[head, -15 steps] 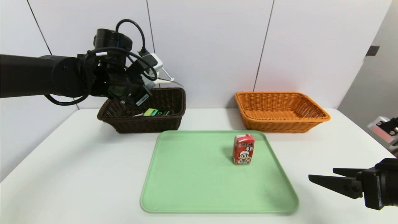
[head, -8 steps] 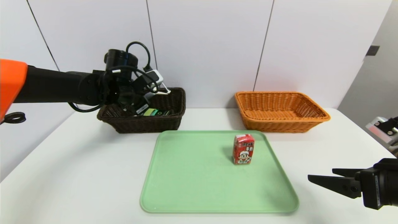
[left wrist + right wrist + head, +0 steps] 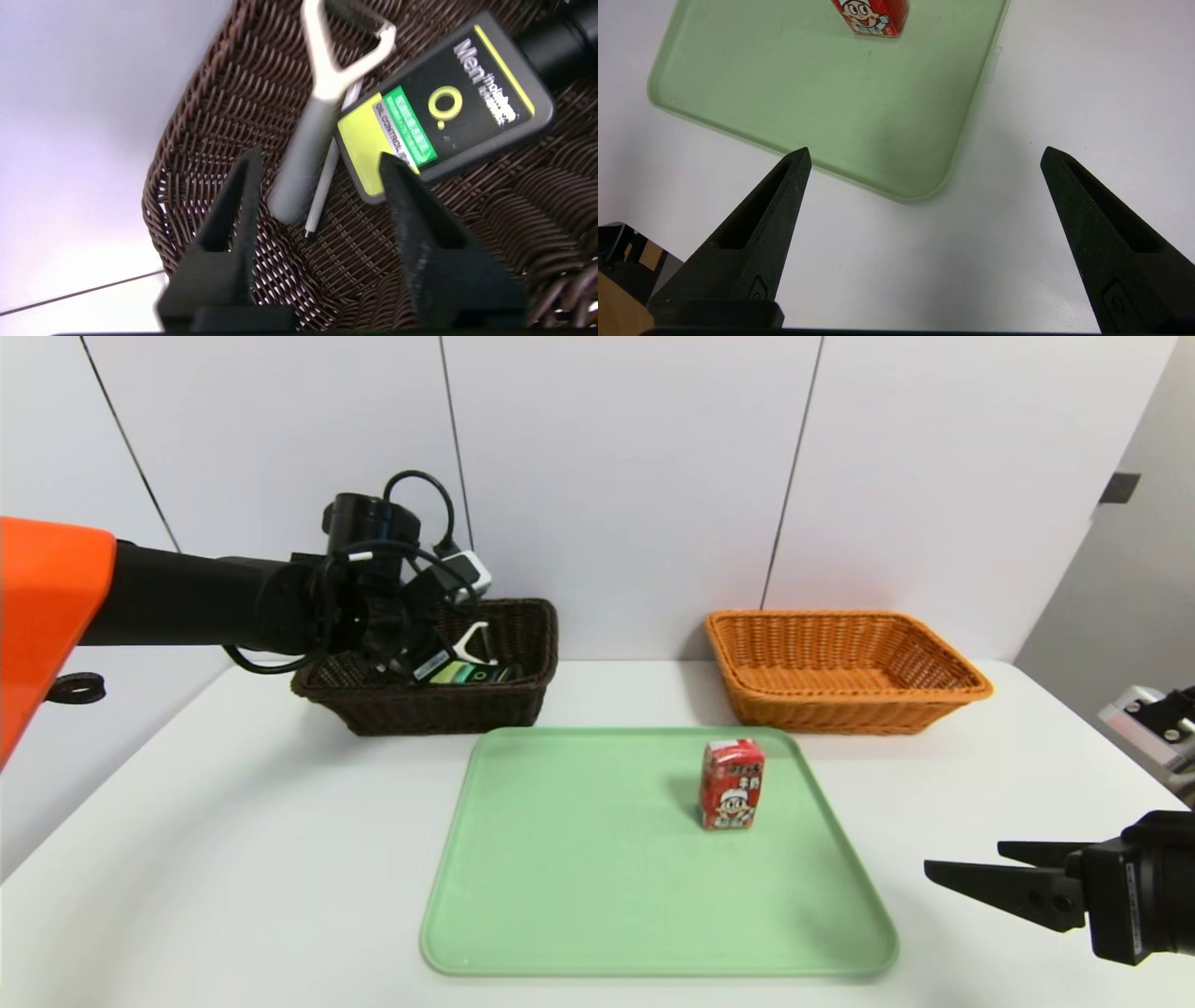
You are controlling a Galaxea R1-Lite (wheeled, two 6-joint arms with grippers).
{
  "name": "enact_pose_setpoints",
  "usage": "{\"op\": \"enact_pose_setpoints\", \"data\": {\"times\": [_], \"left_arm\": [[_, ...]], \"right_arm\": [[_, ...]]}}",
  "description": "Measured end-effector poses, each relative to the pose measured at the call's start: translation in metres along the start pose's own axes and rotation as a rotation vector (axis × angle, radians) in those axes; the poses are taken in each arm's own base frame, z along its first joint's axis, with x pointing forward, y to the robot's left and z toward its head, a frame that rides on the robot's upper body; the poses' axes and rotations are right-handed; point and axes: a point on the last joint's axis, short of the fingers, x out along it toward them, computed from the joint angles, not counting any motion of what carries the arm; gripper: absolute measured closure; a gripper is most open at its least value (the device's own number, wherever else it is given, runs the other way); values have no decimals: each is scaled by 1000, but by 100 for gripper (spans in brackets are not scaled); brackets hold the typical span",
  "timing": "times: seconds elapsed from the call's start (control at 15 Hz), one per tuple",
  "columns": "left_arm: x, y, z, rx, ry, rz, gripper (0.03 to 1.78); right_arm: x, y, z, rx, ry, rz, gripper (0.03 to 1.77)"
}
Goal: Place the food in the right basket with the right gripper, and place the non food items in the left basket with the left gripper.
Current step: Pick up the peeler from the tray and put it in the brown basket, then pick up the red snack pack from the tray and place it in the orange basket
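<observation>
Right gripper [image 3: 971, 880], black, two flat pointed fingers: nearest of all, parked low at the near right edge of the white table [image 3: 233, 859]. Fingers spread wide, nothing between them. Just beyond its tips lies the near right corner of the pale green plastic tray [image 3: 579, 896]. Judged to be waiting its turn.

Farther along the gripper's line, upright on the tray, stands the small red drink carton with the cartoon boy's face [image 3: 733, 784], well apart from the fingertips and untouched. It is the only thing on the tray. The food step is not yet done.

Beyond the carton, behind the tray on the right, the rectangular orange woven wicker basket [image 3: 845, 667] holds nothing visible.

Left gripper [image 3: 317, 168], black, on the orange-shelled arm: reaches over the rectangular dark brown woven wicker basket [image 3: 439, 705] at the far left. Its fingers stand parted, gripping nothing. Between and just ahead of them, in the wrist view, the white Y-peeler with grey handle [image 3: 303, 158] lies free on the weave; the picture is blurred, so whether it has settled I cannot tell. The slim white pen [image 3: 324, 186] lies touching it. The black pump bottle with green label [image 3: 444, 107] is alongside, partly behind one fingertip.

All three non-food items are in the left basket.
</observation>
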Motion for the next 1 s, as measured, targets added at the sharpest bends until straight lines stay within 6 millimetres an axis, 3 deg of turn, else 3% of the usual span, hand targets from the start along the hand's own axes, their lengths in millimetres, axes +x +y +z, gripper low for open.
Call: {"op": "enact_pose_setpoints", "data": {"times": [0.2,0.53,0.8,1.0], "left_arm": [[-10,17,13,-111,-54,50,62],[-47,44,29,-466,-99,116,37],[-78,31,11,-703,76,31,27],[-100,2,-7,-765,200,-28,22]], "right_arm": [[-1,0,0,1,-3,-3,10],[-3,1,1,-5,-17,-2,10],[-3,3,9,-19,-29,8,10],[3,7,20,-35,-29,29,10]]}}
